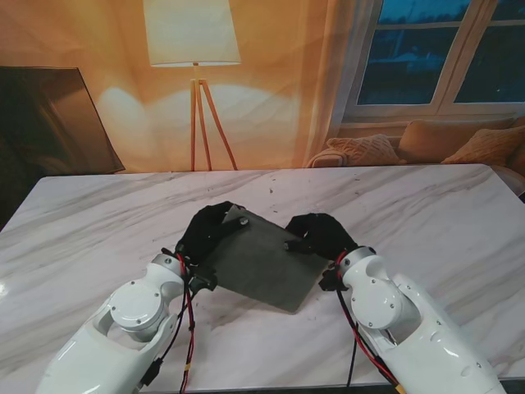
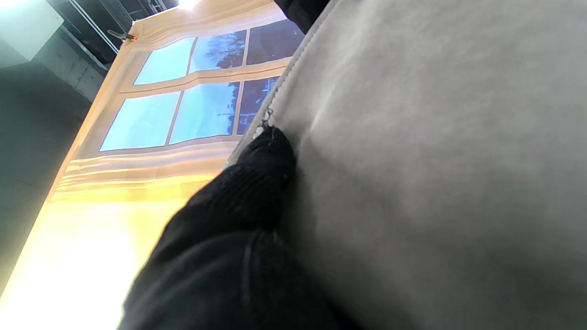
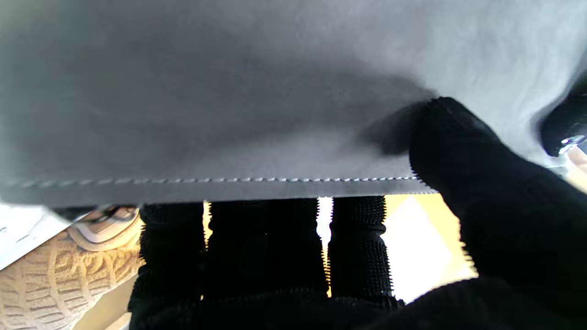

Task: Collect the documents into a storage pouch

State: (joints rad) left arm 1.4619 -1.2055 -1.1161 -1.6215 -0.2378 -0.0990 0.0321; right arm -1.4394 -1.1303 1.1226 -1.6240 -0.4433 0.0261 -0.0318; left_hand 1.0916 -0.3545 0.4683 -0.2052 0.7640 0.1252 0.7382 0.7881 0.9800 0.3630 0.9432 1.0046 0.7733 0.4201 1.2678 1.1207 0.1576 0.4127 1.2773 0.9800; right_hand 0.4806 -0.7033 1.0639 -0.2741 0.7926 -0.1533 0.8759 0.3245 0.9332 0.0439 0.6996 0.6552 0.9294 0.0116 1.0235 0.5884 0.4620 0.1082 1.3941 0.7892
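A flat grey felt pouch (image 1: 262, 261) is held tilted over the marble table (image 1: 426, 205), between both black-gloved hands. My left hand (image 1: 205, 230) grips its far left corner, with the thumb pressed on the face by the stitched edge (image 2: 261, 183). My right hand (image 1: 320, 234) clasps the right edge, thumb on the upper face and fingers (image 3: 266, 238) behind it. The pouch fills about half of each wrist view (image 2: 435, 160) (image 3: 229, 91). No documents are visible in any view.
A floor lamp (image 1: 194, 49) stands behind the table, with a dark screen (image 1: 49, 123) at the far left. A sofa with cushions (image 1: 443, 144) and a window (image 1: 447, 53) lie beyond the far right edge.
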